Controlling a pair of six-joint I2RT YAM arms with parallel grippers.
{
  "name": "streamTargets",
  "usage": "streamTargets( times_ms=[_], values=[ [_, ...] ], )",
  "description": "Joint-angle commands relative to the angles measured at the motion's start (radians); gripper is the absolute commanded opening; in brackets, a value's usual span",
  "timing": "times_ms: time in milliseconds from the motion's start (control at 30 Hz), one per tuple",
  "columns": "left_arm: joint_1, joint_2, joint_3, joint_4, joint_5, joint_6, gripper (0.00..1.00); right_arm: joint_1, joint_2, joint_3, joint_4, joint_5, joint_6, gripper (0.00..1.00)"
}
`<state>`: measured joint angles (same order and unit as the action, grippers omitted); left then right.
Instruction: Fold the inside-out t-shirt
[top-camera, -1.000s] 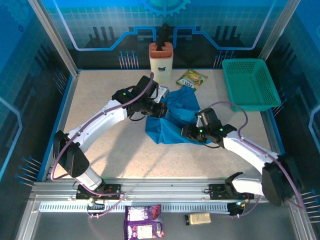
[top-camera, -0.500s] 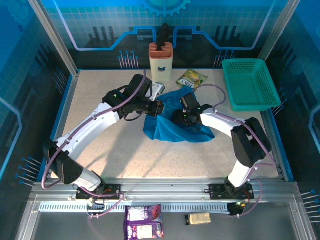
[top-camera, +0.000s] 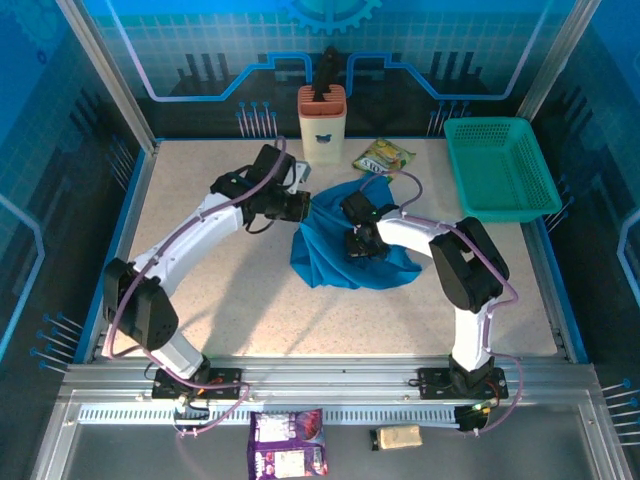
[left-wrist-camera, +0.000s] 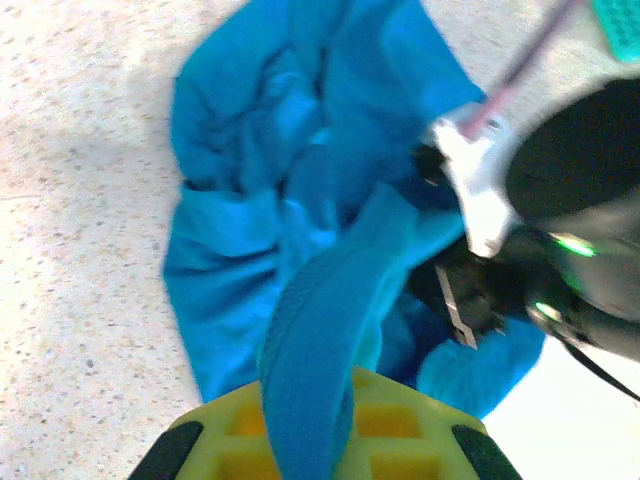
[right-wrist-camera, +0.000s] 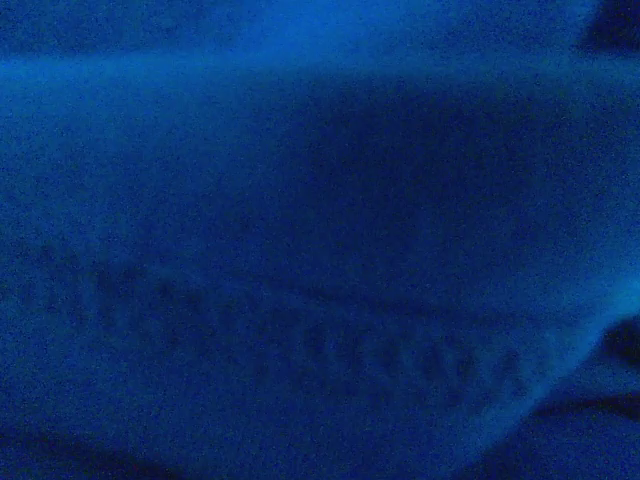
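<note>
Since a second ago my right arm is folding in much closer. My right gripper (top-camera: 360, 246) was low on the right side of the t-shirt (top-camera: 335, 265), and now it is sitting on the middle of it. My left gripper (top-camera: 302, 207) is moving a little back and to the left too, and the cloth is coming along with it.

I am pinching the shirt with my left gripper. In my left wrist view a thick band of blue cloth is running right down between my yellow fingers (left-wrist-camera: 410, 432), and they are closed tight on it.

My right gripper is pushing down into the blue cloth. I cannot tell if it is opened or closed, because the cloth is hiding its tips. In my right wrist view the cloth is very close, dark and blurry, with a row of stitches going across.

The t-shirt is lying in a crumpled heap on the table (top-camera: 220, 290), toward the far side, between my two grippers. It is not folded yet. A yellow snack packet (top-camera: 383, 157) is lying just past the shirt's far edge. A tan holder (top-camera: 322, 128) is standing beside the packet, and the green basket (top-camera: 500, 170) is sitting well apart in the far right corner.
</note>
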<state>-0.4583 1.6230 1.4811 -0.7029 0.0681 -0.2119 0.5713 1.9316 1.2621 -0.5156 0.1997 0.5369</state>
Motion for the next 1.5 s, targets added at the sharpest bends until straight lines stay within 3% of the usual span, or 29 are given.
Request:
streamTargets(
  times_ms=[0,267,433,633,800,867,933,967,1133,1200,1367,1467],
  values=[
    [0.067,0.050,-0.023,0.074,0.037,-0.053,0.00,0.011,-0.097,-0.001,-0.087,-0.038,-0.037,0.04],
    [0.231,0.164,-0.102,0.196,0.136,-0.189,0.00,0.010,-0.306,0.166,-0.270,-0.163,-0.144,0.00],
    [0.363,0.134,-0.285,0.333,0.210,-0.304,0.00,-0.031,-0.435,0.210,-0.317,-0.224,-0.170,0.00],
    [0.527,0.021,-0.509,0.421,0.271,-0.373,0.00,-0.146,-0.557,0.130,-0.303,-0.351,-0.157,0.00],
    [0.568,-0.049,-0.615,0.404,0.262,-0.345,0.00,-0.188,-0.584,-0.004,-0.224,-0.474,-0.137,0.00],
    [0.545,-0.073,-0.622,0.385,0.274,-0.321,0.11,-0.182,-0.574,-0.067,-0.147,-0.584,-0.131,0.00],
    [0.491,-0.110,-0.608,0.348,0.256,-0.296,0.32,-0.164,-0.548,-0.110,-0.077,-0.666,-0.121,0.00],
    [0.464,-0.133,-0.600,0.332,0.250,-0.285,0.37,-0.153,-0.532,-0.113,-0.067,-0.680,-0.124,0.00],
    [0.289,-0.234,-0.514,0.229,0.178,-0.253,0.54,-0.096,-0.470,-0.083,-0.092,-0.621,-0.148,0.00],
    [0.217,-0.253,-0.482,0.214,0.179,-0.250,0.57,-0.091,-0.461,-0.079,-0.096,-0.610,-0.144,0.00],
    [0.055,-0.194,-0.425,0.232,0.260,-0.280,0.43,-0.091,-0.463,-0.080,-0.111,-0.578,-0.132,0.00],
    [-0.036,-0.116,-0.399,0.256,0.248,-0.296,0.42,-0.091,-0.464,-0.082,-0.118,-0.574,-0.124,0.00]
  ],
)
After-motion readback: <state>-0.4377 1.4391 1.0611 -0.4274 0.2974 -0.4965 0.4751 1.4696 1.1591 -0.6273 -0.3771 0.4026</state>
